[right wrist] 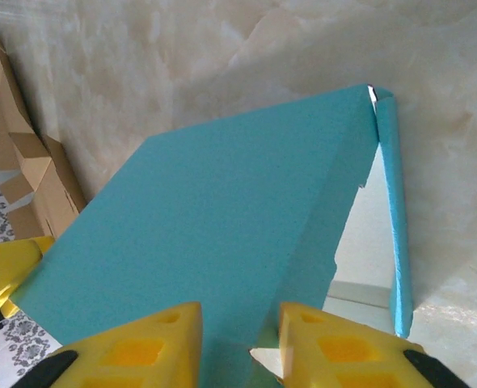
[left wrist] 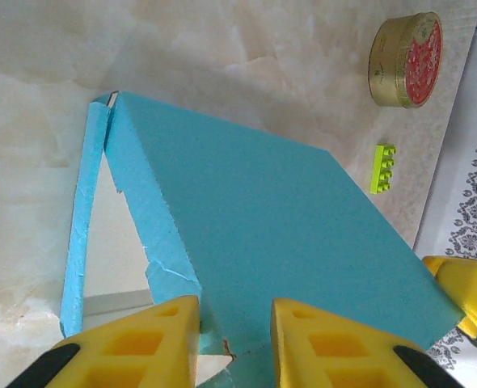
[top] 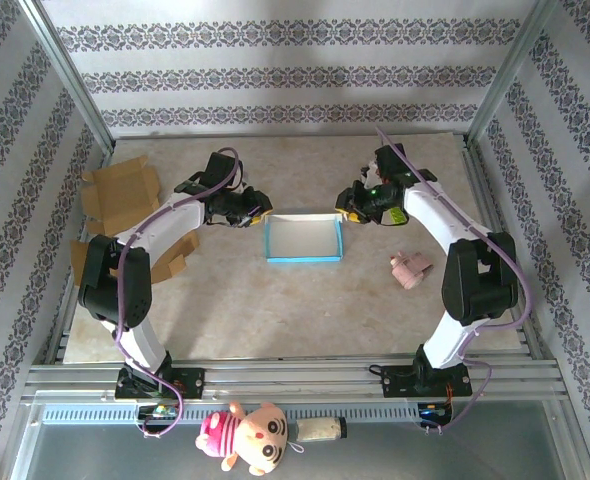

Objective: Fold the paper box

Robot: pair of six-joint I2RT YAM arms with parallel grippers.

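Well, from the top I see the blue paper box (top: pixel 302 259) in the middle of the table (top: pixel 225 300), my left gripper (top: pixel 256 212) and right gripper (top: pixel 346 208) at its far corners. On the left wrist, yellow fingers (left wrist: pixel 170 323) sit narrow around a box wall; I cannot tell if they pinch. Right wrist: same. I should squeeze gently and fold both sides together.
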